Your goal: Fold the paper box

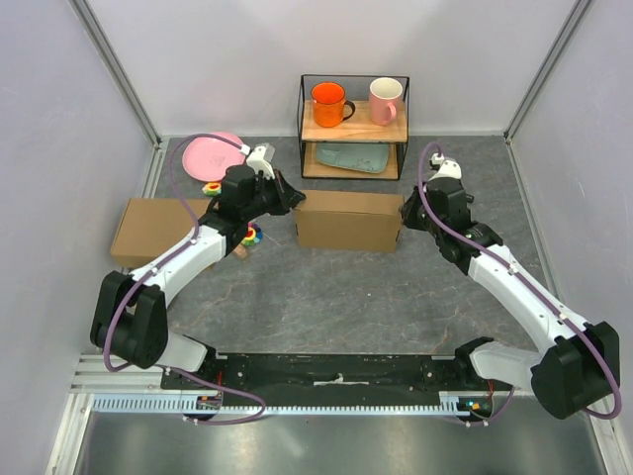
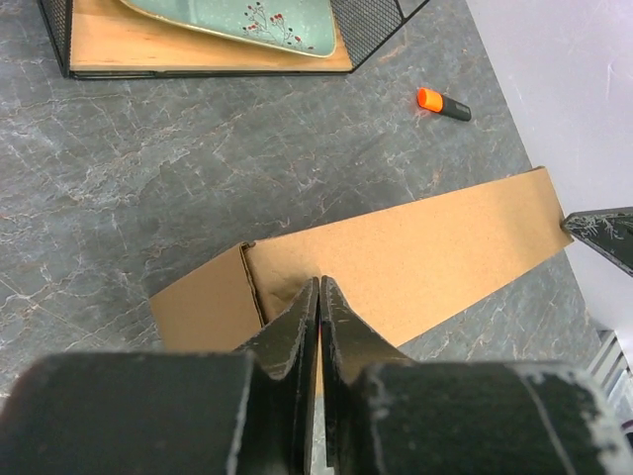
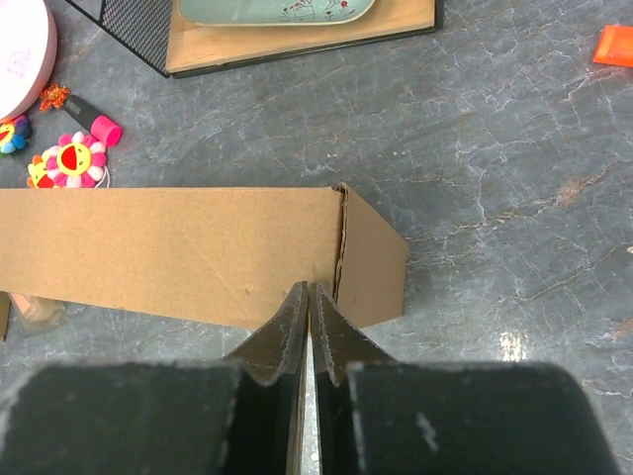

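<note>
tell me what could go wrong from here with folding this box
1. The left gripper and right gripper are shut at the ends of the paper box, seemingly not clamping it, so a push may slide or twist it.
2. The wire shelf stands close behind; a shoved box might bump it.

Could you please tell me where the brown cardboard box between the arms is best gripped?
Probably at its two short ends, one hand from each side: the brown cardboard box lies long from left to right and its top looks closed, offering no rim to pinch. The left hand and right hand stand at those ends.
</note>
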Robot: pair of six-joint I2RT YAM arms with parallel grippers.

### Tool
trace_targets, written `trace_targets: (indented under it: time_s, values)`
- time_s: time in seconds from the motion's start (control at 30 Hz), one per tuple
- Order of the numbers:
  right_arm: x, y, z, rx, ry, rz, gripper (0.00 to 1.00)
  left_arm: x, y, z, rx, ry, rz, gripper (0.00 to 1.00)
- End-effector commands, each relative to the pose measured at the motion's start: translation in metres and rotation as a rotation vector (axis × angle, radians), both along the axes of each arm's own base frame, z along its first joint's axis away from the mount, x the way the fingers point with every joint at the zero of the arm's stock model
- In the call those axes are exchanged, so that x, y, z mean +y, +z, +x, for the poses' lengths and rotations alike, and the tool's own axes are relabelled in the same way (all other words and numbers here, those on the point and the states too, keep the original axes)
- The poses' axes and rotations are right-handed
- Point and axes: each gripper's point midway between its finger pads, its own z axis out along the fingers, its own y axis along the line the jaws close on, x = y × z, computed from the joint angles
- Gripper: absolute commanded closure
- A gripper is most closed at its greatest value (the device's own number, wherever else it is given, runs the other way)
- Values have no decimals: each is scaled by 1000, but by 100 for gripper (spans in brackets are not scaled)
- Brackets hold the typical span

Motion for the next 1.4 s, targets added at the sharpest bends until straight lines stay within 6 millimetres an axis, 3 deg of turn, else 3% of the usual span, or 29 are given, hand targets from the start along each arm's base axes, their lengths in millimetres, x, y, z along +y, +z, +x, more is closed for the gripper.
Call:
trace_targets:
  time_s: [0.0,0.07,0.13,0.3,0.37,0.4,0.43,0.47,0.5,0.57,0.6,0.67,0.7,0.77,0.9,0.93,1.07,1.37]
  values:
    - [-3,-28,-16,102,25,-48,90,8,-54,-28,176,-17,78,91]
    - [-2,-28,-21,98,37,-38,90,9,-47,-35,152,-20,74,93]
    - [-3,-39,-31,119,51,-40,91,7,-55,-55,158,-57,76,94]
    - [5,-53,-72,126,156,11,87,2,-51,-122,51,-159,104,94]
    - [7,-50,-86,108,183,45,85,7,-62,-139,78,-158,96,94]
    - [5,-47,-91,101,178,52,84,10,-44,-145,22,-153,57,94]
    - [4,-30,-95,47,175,85,82,16,-39,-145,8,-112,40,91]
    - [3,-19,-96,11,168,105,74,23,-35,-148,-15,-80,23,88]
    - [1,-6,-97,-30,160,124,69,30,-10,-151,-94,-49,-29,82]
    - [-4,33,-98,-136,132,168,55,44,19,-147,-182,42,-94,72]
    - [-5,43,-98,-155,126,177,52,49,31,-146,-213,71,-111,61]
    - [-7,56,-95,-168,112,175,48,56,56,-145,-268,107,-141,50]
    - [-8,51,-94,-144,107,158,48,60,57,-140,-266,135,-130,50]
    - [-8,25,-86,-61,89,111,46,58,41,-133,-193,156,-96,48]
    - [-2,-29,-80,69,72,95,39,51,-24,-129,62,204,-61,45]
    - [-3,-51,-82,118,65,82,36,49,-51,-130,127,204,-31,44]
    - [-7,-85,-79,160,17,68,29,48,-91,-132,247,246,-39,38]
    - [6,-125,-83,219,56,110,26,32,-97,-138,241,192,-186,32]
